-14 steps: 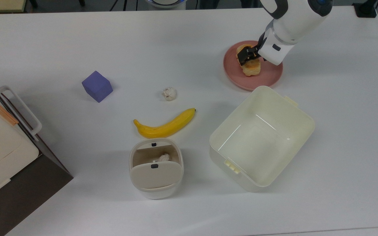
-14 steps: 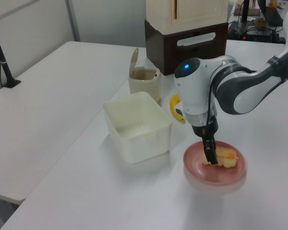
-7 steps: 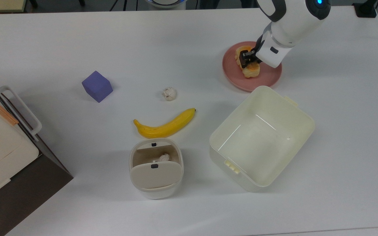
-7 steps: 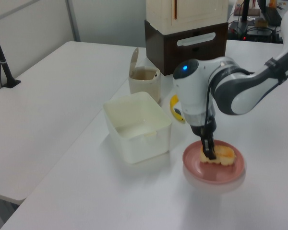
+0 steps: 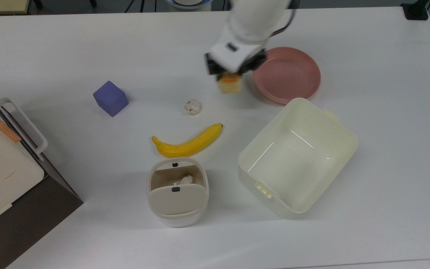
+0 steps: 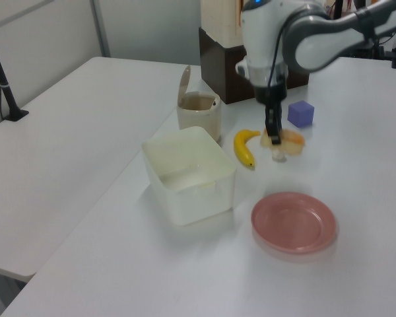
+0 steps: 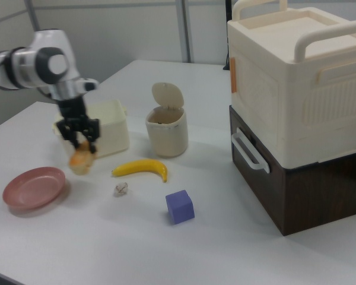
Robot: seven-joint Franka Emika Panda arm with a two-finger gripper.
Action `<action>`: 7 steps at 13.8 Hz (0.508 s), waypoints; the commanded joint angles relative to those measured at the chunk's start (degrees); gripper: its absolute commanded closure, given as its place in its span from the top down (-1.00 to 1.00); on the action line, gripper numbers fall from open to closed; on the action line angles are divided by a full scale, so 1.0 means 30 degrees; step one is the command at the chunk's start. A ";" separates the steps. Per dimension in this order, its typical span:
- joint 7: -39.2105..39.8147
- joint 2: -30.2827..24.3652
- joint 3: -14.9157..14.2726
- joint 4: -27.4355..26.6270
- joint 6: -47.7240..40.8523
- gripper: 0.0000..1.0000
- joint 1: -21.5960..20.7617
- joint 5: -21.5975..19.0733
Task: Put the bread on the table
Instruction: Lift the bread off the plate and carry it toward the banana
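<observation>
Nearest to me the pink plate stands on the table (image 5: 386,149), behind it the cream bin; my gripper (image 5: 230,73) is clamped on the bread (image 5: 230,84), beside the plate

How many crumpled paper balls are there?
2. One paper ball lies on the white table, between the purple cube and the banana. The other ball sits inside the small open-lidded bin; more could be hidden deeper in it.
</observation>
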State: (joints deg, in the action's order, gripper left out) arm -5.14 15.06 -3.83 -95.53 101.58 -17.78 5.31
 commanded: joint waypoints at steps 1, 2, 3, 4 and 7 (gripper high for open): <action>0.0366 0.0284 0.0074 0.0056 0.0299 1.00 0.1645 0.0778; 0.0425 0.0080 0.0074 0.0172 0.0300 1.00 0.2141 0.0720; 0.0977 -0.0270 0.0103 0.0696 0.0068 1.00 0.2842 0.0459; 0.1388 -0.0535 0.0103 0.0788 -0.0051 1.00 0.3110 0.0427; 0.2268 -0.1706 0.0074 0.0906 -0.0782 1.00 0.4136 0.0339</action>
State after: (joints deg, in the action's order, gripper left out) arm -1.44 14.20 -3.83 -92.26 101.74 -7.63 6.71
